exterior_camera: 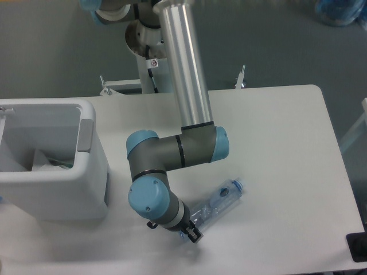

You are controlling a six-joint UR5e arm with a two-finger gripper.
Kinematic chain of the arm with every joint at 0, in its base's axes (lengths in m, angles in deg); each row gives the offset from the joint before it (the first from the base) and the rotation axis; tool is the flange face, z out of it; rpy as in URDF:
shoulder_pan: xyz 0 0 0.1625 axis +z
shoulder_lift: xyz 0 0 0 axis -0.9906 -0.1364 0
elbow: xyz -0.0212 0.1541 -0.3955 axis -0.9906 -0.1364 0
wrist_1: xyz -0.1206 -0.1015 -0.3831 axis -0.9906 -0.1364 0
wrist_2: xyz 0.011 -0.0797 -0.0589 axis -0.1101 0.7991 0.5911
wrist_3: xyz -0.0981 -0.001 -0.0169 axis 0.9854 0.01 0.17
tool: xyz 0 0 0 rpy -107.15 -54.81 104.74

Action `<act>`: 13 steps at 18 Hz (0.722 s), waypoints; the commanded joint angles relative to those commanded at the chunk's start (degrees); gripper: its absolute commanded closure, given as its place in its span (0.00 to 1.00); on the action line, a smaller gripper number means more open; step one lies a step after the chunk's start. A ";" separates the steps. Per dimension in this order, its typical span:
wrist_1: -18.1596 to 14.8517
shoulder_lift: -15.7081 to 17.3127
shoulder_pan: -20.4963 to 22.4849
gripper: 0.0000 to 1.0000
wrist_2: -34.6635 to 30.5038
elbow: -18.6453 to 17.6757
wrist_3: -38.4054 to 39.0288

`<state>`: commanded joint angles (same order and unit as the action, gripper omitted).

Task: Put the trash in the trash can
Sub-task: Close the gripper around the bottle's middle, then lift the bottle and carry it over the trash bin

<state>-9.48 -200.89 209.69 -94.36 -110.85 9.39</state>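
**STATUS: BOTTLE AT GRIPPER, NOT YET IN BIN**

Position of task items
- Clear plastic bottle with blue cap [221, 200]: lying on its side on the white rectangular table [287, 149], near the front edge, right of centre. Cap end pointing up and to the right; base end pointing down and to the left, running under the wrist of the arm.
- Boxy white plastic trash can with thick rim and grey side tab [54, 172]: standing at the left end of the table, well apart from the bottle. Opening unobstructed from above.
- Pale crumpled material [49, 161] visible low inside the trash can, partly hidden by the near wall. Probably the flat plastic packet, but too little showing to confirm; no barcode label discernible.

Position of arm
- Silver-and-blue UR5e arm [183, 74] reaching down from the upper centre, elbow folded above the table between trash can and bottle.
- Two-finger gripper [192, 234] at the base end of the bottle, mostly hidden behind the blue wrist joint. Only dark finger tips showing. Jaw spacing cannot be told, nor whether the bottle is gripped or merely touched.

Progress assessment
- Judged complete: possibly the first item, if the material in the trash can is the packet.
- Judged outstanding: secure grasp of the bottle, lift clear of the table, transfer leftward over the rim, release into the trash can.
- Risk noted: thin, smooth bottle wall likely to deform or slip under a grip near one end.
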 joint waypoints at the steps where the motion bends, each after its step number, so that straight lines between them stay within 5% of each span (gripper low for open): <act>1: 0.00 0.17 0.09 0.59 0.00 0.09 0.00; 7: 0.00 3.77 0.79 0.59 2.36 2.72 2.45; 13: 0.00 11.50 6.23 0.59 22.29 5.80 10.80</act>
<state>-9.48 -189.39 215.92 -72.07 -105.05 20.19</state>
